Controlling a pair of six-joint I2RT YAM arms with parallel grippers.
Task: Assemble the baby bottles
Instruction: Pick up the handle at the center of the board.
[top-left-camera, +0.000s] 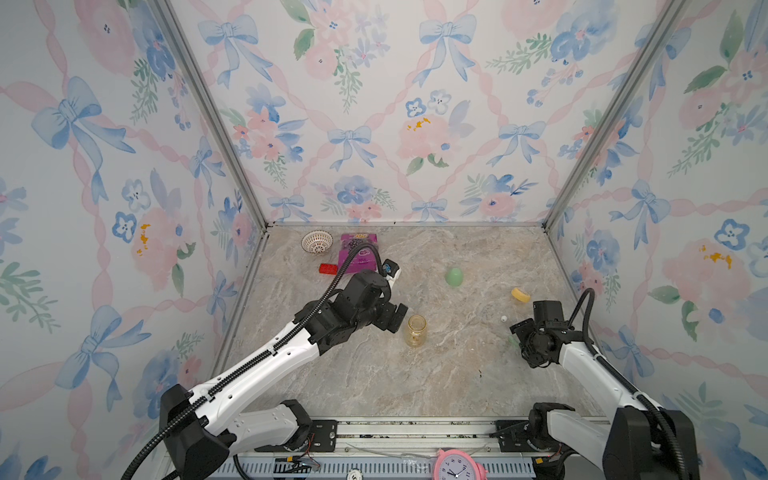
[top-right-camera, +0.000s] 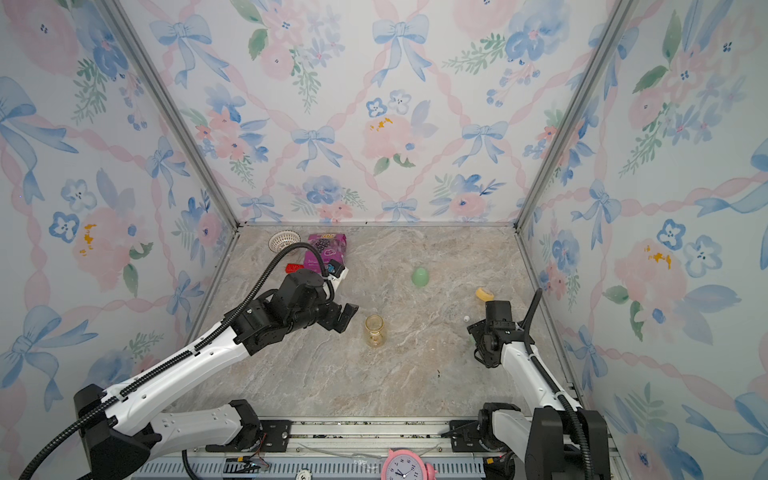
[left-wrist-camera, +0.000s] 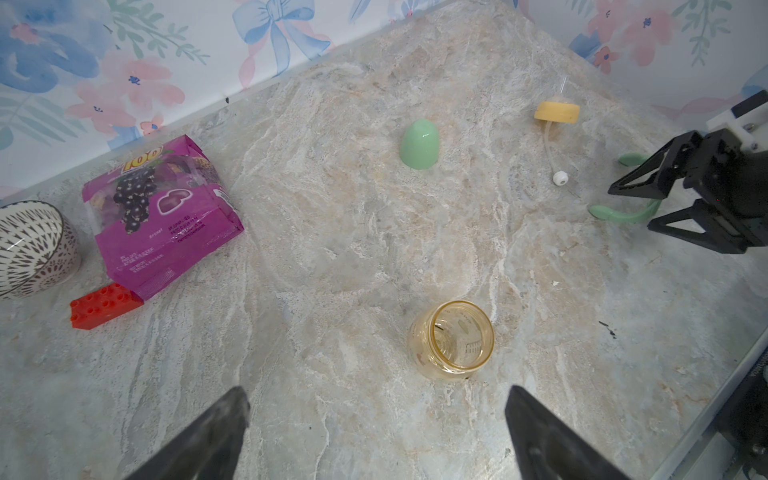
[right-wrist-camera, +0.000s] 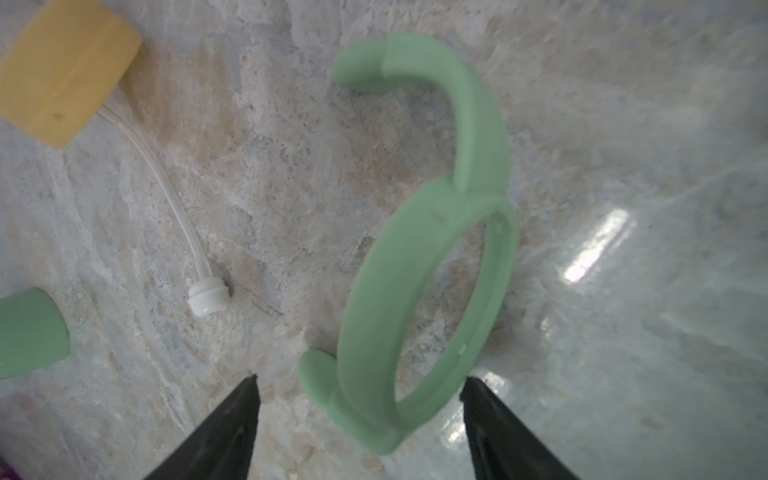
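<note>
Baby bottle (left-wrist-camera: 453, 340): amber, upright, mouth open, standing alone mid-surface (left-wrist-camera: 332, 249).
Left end effector (left-wrist-camera: 378, 392): fingers spread wide, empty, the bottle just ahead of them.
Right end effector (right-wrist-camera: 359, 376): fingers apart, nothing clamped.
Collar (right-wrist-camera: 370, 291): mint-green, two-handled, between those right fingers.
Yellow ring (left-wrist-camera: 557, 112): near the collar, trailing a thin tube with a white tip.
Dome cap (left-wrist-camera: 420, 143): mint-green, standing farther back.
Back left corner: purple packet (left-wrist-camera: 162, 216), red brick (left-wrist-camera: 104, 305), patterned bowl (left-wrist-camera: 33, 249).
</note>
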